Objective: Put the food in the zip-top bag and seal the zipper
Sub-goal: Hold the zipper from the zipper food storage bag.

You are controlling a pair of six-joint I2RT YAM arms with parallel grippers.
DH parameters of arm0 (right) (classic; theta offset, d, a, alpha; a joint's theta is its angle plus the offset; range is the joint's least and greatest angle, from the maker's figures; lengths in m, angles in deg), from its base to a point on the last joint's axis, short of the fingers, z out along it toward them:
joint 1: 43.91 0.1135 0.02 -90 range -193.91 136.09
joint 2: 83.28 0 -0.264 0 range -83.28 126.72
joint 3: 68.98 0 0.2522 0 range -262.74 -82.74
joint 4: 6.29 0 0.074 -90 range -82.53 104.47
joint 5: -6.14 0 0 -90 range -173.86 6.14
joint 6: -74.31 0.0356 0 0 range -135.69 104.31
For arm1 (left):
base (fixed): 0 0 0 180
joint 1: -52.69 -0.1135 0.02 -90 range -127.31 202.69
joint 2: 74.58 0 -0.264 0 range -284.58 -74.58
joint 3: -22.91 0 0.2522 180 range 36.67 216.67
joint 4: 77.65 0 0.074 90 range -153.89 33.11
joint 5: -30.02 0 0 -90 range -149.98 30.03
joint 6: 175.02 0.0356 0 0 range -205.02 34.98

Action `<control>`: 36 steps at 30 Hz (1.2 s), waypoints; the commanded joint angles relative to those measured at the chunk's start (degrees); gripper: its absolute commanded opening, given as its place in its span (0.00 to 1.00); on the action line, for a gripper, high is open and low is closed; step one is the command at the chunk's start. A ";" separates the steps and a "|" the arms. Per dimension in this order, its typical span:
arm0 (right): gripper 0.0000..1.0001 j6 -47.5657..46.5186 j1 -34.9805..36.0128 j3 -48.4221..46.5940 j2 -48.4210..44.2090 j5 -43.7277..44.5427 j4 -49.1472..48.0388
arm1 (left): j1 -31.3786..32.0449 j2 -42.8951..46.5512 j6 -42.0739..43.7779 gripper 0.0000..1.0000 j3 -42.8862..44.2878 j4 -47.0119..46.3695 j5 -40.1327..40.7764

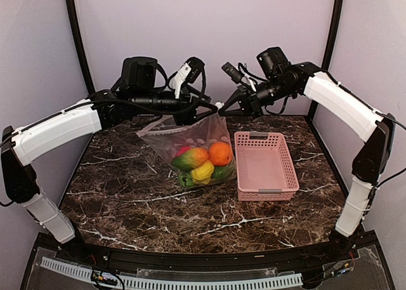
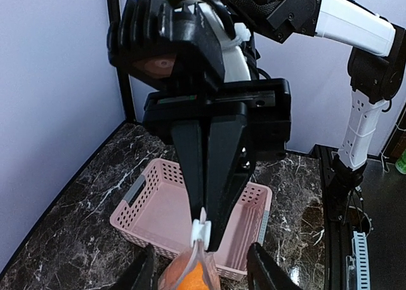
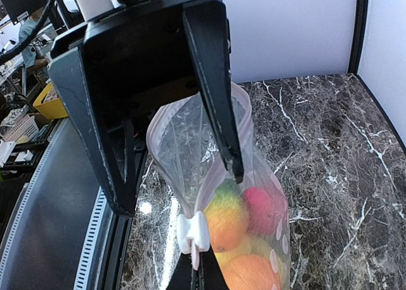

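Clear zip-top bag (image 1: 190,141), food (image 1: 203,163) already inside, is being held up at 9 o'clock of the basket (image 1: 288,166). White zipper slider (image 3: 193,231) is being pinched by the right gripper (image 1: 220,106); mouth edge, running toward 9 o'clock, is being straddled by the spread left gripper (image 2: 203,271)

- zip-top bag (image 1: 184,138): thin clear plastic film, glossy, crinkled, pale printed dots
- food (image 1: 220,153): smooth plastic, slight sheen
- basket (image 1: 237,169): pink plastic lattice, matt
- table (image 1: 127,188): dark marble-look top, white veins, polished
- left arm (image 1: 57,131), right arm (image 1: 342,103): smooth white shells, matt black joints
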State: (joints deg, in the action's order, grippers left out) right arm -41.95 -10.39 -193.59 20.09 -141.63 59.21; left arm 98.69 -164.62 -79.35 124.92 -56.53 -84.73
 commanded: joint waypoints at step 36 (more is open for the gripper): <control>0.00 -2.42 1.37 -0.07 -3.69 3.27 -0.28 | 0.41 -4.59 5.11 0.01 9.56 12.87 -2.80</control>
State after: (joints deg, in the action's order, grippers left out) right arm -43.33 -9.58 -193.63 19.30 -138.44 60.63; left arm 98.95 -170.96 -75.26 134.15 -48.49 -89.45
